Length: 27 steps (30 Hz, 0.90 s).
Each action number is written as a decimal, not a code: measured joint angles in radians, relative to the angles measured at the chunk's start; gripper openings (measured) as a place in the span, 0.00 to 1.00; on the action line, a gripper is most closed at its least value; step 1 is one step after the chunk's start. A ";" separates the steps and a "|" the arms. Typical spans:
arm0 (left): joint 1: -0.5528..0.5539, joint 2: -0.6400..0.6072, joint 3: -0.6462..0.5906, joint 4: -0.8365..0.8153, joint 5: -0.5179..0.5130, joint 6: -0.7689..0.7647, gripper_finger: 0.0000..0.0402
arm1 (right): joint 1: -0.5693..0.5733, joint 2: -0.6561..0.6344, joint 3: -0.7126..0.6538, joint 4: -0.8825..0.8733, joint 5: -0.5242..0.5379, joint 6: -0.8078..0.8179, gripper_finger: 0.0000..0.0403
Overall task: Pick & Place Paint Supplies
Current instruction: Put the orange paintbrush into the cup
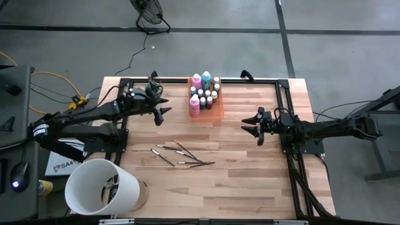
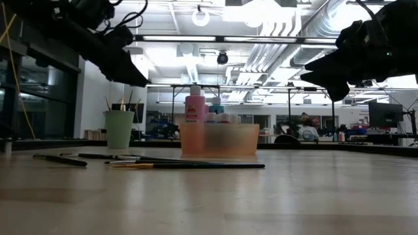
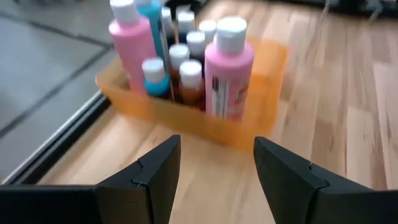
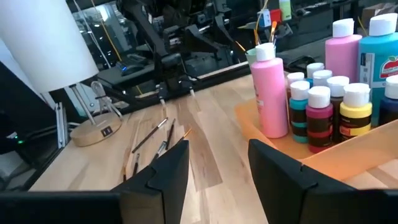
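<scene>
Legible markings in the scene.
Only one marking can be partly read: "SA4", printed in dark letters on a white box lying below, off the table's left edge, the remaining characters being hidden behind a white lampshade (image 1: 100, 187). Printed labels are seen on the pink bottle (image 3: 227, 68) and the teal bottle (image 4: 384, 56), but their wording cannot be made out.

My left gripper (image 1: 164, 111) hangs over the table, fingers spread, nothing between them. My right gripper (image 1: 252, 124) faces it from the other side, open too, equally empty.
</scene>
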 joint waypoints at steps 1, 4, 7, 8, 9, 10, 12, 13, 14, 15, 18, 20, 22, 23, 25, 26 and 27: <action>0.000 0.000 0.023 -0.050 0.000 0.001 0.49 | 0.000 0.000 0.000 0.000 0.000 0.000 0.40; 0.001 0.009 0.088 -0.207 0.048 0.005 0.49 | 0.000 0.000 0.000 0.000 0.000 -0.002 0.40; 0.000 0.031 0.136 -0.327 0.129 0.027 0.49 | 0.000 0.000 0.000 -0.004 -0.001 -0.003 0.40; 0.000 0.043 0.145 -0.349 0.154 0.040 0.49 | 0.000 0.000 0.000 -0.004 -0.001 -0.003 0.40; -0.002 0.058 0.151 -0.367 0.178 0.054 0.49 | 0.000 0.000 0.000 -0.004 -0.001 -0.003 0.40; -0.008 0.077 0.151 -0.377 0.202 0.066 0.49 | 0.000 0.000 0.000 -0.004 -0.001 -0.003 0.40; -0.032 0.121 0.152 -0.378 0.231 0.111 0.49 | 0.000 0.000 0.000 -0.004 -0.001 -0.004 0.40; -0.050 0.142 0.152 -0.375 0.232 0.137 0.49 | 0.000 0.000 0.000 -0.004 -0.001 -0.004 0.40; -0.067 0.164 0.152 -0.370 0.233 0.163 0.49 | 0.000 0.000 0.000 -0.004 -0.001 -0.004 0.40; -0.085 0.189 0.152 -0.358 0.233 0.190 0.49 | 0.000 0.000 -0.001 -0.004 -0.001 -0.004 0.40; -0.142 0.266 0.152 -0.339 0.212 0.237 0.49 | 0.000 0.000 -0.001 -0.005 -0.001 -0.004 0.40; -0.179 0.316 0.164 -0.340 0.195 0.262 0.49 | 0.000 0.000 -0.001 -0.005 -0.001 -0.004 0.40; -0.213 0.365 0.189 -0.362 0.165 0.288 0.49 | 0.000 0.002 -0.001 -0.005 -0.001 -0.004 0.40; -0.227 0.386 0.205 -0.382 0.152 0.299 0.49 | 0.000 0.002 -0.001 -0.005 -0.001 -0.004 0.40; -0.249 0.429 0.248 -0.425 0.136 0.326 0.49 | 0.000 0.002 -0.001 -0.005 -0.002 -0.004 0.40; -0.259 0.451 0.271 -0.446 0.126 0.335 0.49 | 0.000 0.002 -0.001 -0.005 -0.001 -0.004 0.40; -0.268 0.471 0.292 -0.474 0.124 0.343 0.49 | 0.000 0.002 -0.001 -0.005 -0.001 -0.004 0.40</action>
